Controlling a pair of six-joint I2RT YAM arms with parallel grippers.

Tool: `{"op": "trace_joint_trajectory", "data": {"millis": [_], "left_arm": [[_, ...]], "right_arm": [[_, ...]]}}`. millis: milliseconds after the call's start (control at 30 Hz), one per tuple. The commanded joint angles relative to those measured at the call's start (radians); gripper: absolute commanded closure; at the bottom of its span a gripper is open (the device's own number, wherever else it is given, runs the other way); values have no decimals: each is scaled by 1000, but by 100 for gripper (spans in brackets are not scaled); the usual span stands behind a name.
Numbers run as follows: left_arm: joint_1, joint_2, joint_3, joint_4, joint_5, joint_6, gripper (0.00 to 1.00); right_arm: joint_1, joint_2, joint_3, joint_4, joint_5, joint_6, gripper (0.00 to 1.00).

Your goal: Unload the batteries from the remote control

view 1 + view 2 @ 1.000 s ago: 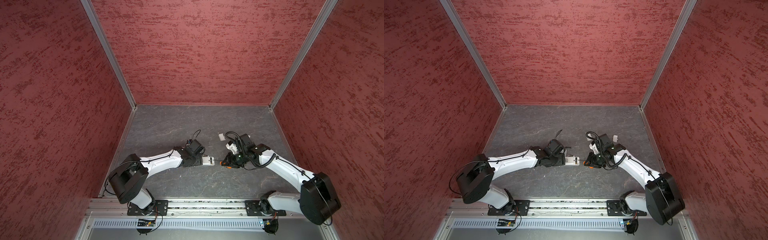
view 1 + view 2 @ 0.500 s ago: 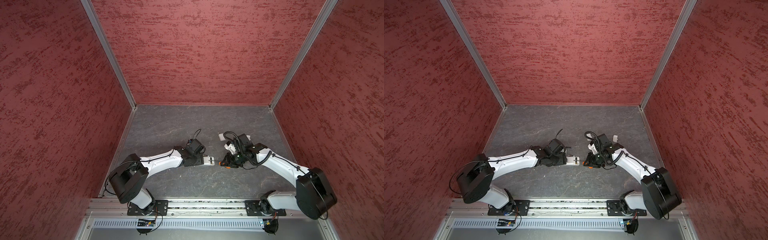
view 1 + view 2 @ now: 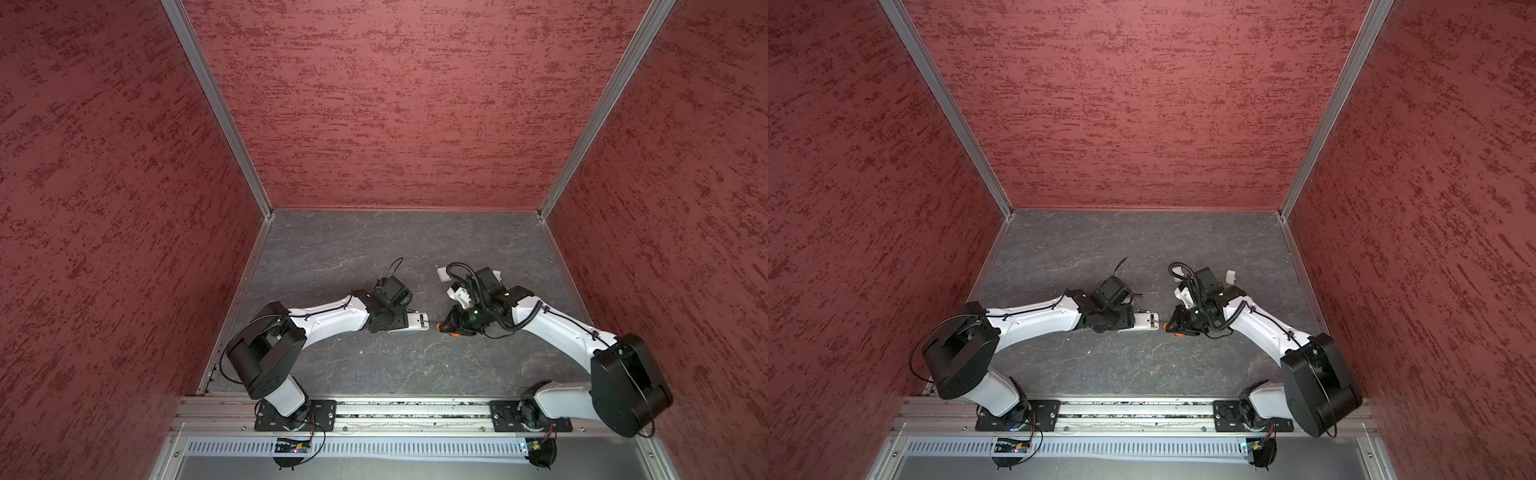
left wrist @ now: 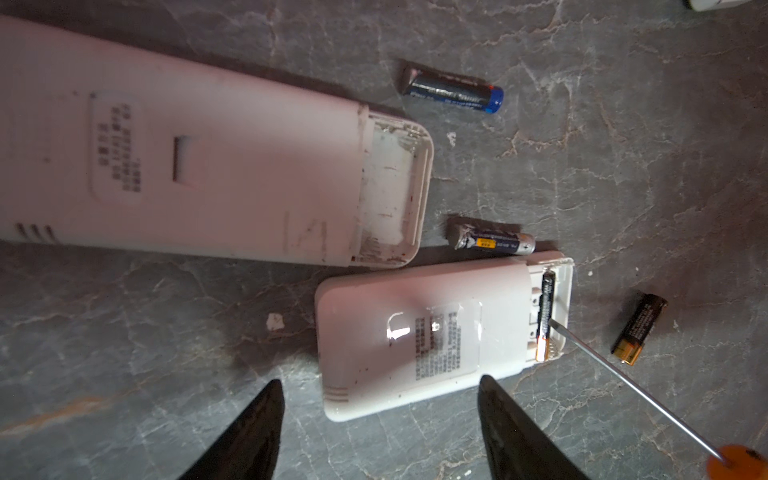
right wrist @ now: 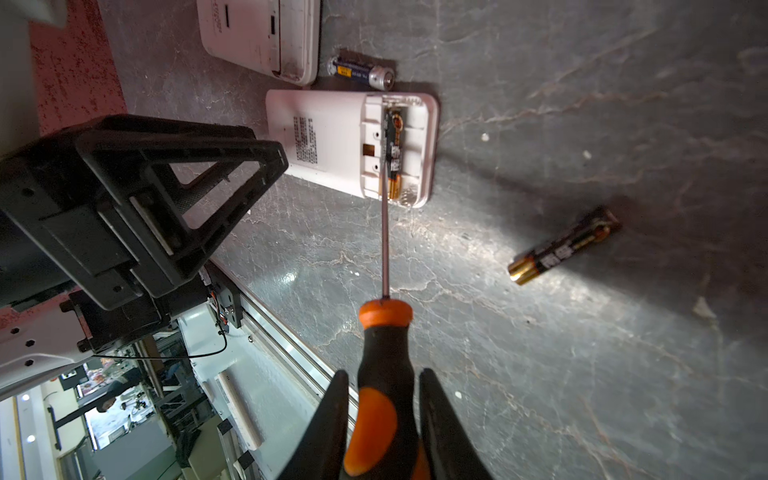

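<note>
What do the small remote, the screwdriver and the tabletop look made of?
Small remote: white plastic, semi-gloss, with a glare patch and moulded vents. Screwdriver: thin shiny bare-metal shaft; handle looks like orange hard plastic with a black rubbery grip. Tabletop: grey stone-look surface with pale veins, possibly printed laminate or mat.

We read nothing for certain. Small remote (image 4: pixel 374 332): back label (image 4: pixel 440 345) carries rows of dark print, too blurred. Large remote (image 4: pixel 249 166): print block (image 4: pixel 118 149), unreadable. Black-gold battery (image 5: pixel 561 249): white lettering we can't make out. Blue battery (image 4: pixel 490 242): yellow patch with dark marks, illegible.
</note>
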Motion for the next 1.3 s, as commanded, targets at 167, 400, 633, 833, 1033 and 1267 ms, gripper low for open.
{"op": "trace_joint_trajectory", "data": {"millis": [167, 400, 633, 833, 1033, 1267], "left_arm": [[4, -13, 13, -11, -9, 3, 27], [3, -19, 16, -23, -10, -2, 27], [0, -10, 25, -28, -9, -2, 27], [-7, -8, 29, -34, -10, -8, 27], [-8, -4, 35, -40, -14, -8, 27], [-8, 5, 30, -37, -5, -14, 27]], "right_arm": [[-6, -12, 57, -28, 52, -49, 100], [-6, 4, 40, -22, 44, -68, 100], [-6, 12, 24, -23, 55, -81, 100], [-6, 19, 18, -24, 69, -95, 100], [-6, 38, 7, -8, 49, -115, 100], [-5, 37, 2, 19, -48, -142, 100]]}}
